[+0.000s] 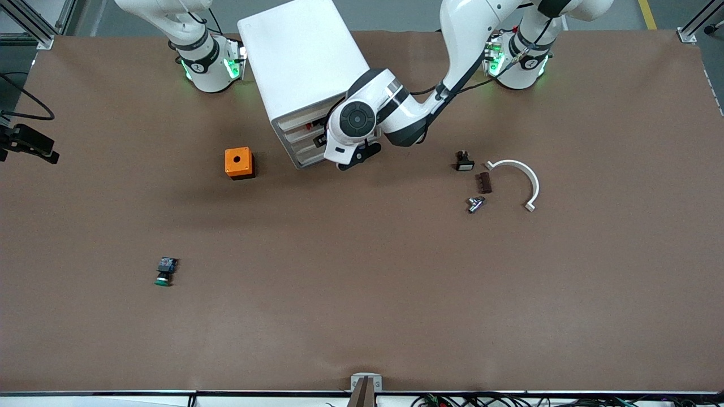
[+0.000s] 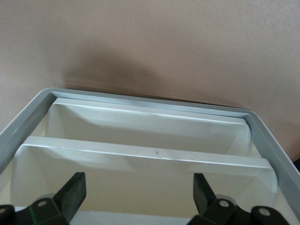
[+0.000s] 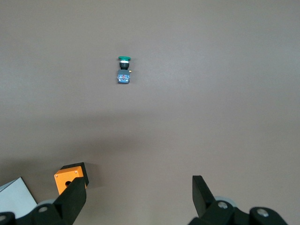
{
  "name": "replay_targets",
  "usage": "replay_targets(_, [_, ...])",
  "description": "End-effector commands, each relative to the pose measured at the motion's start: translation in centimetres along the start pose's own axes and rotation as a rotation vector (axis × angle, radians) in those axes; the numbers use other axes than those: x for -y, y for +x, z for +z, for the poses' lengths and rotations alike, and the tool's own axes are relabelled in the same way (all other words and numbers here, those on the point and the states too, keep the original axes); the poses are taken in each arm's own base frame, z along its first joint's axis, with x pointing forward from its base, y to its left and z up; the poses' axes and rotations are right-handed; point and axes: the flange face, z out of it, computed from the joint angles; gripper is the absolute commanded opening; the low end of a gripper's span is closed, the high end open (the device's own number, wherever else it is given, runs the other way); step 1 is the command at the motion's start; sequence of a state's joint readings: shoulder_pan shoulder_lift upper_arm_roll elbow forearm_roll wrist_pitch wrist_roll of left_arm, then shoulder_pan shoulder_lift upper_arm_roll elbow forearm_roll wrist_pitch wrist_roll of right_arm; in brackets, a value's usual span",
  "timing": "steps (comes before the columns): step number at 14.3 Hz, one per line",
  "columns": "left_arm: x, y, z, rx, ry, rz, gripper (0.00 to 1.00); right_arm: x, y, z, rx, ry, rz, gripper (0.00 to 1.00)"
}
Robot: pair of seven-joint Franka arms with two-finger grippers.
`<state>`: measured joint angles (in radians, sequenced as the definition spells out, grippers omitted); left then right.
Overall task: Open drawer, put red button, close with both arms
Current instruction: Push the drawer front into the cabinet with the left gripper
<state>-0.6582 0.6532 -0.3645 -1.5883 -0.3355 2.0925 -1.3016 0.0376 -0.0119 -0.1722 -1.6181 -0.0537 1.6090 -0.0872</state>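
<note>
**Ana:** Front view first. Why is the left arm [image 1: 452, 34] bent down against the cabinet [image 1: 300, 68]?

**Ben:** It works at the cabinet's front. Its wrist view looks onto the drawer [image 2: 140, 99] fronts, so I judge the drawers are shut. The left gripper [image 2: 138, 180] hangs in front of the shut drawers with its fingers spread wide and nothing between them. That pose would suit a readiness to pull a drawer open.

**Ana:** And the red button?

**Ben:** I cannot find it for certain. The drawers are shut, so I cannot see inside them. A red fleck [image 1: 308, 126] shows at the cabinet's front beside the arm, but I cannot tell what it is.

**Ana:** The right arm [image 1: 192, 34]?

**Ben:** It waits. The right gripper [image 3: 138, 183] is up over the table well away from the cabinet, toward the right arm's end. Its fingers are parted and empty, perhaps kept ready for the two-arm close.

**Ana:** Counts?

**Ben:**
- Two arms and one cabinet. The arm hides part of the cabinet's drawer fronts, so I won't count them.
- One orange box [image 1: 239, 163], just beside the cabinet.
- One green button [image 1: 164, 271], lying well nearer the front camera than the cabinet.
- Four loose parts, toward the left arm's end from the cabinet:
  - a black-and-white piece [image 1: 464, 161]
  - a dark block [image 1: 483, 182]
  - a metal fitting [image 1: 475, 204]
  - a white curved bracket [image 1: 523, 172]
</note>
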Motion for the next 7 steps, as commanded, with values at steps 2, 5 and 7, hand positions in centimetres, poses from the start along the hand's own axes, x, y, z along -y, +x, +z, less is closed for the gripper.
replay_targets(2, [-0.1,-0.7,-0.5,0.011,-0.020,0.002,1.00,-0.2,-0.7,-0.4,-0.002,-0.014,-0.008,1.00])
replay_targets(5, [0.0,0.4,-2.6,-0.013,-0.046,-0.008,1.00,-0.2,-0.8,-0.4,-0.002,-0.014,-0.008,1.00])
replay_targets(7, [0.2,2.2,-5.0,-0.071,-0.072,-0.019,1.00,-0.2,-0.8,-0.4,-0.002,-0.014,-0.008,1.00])
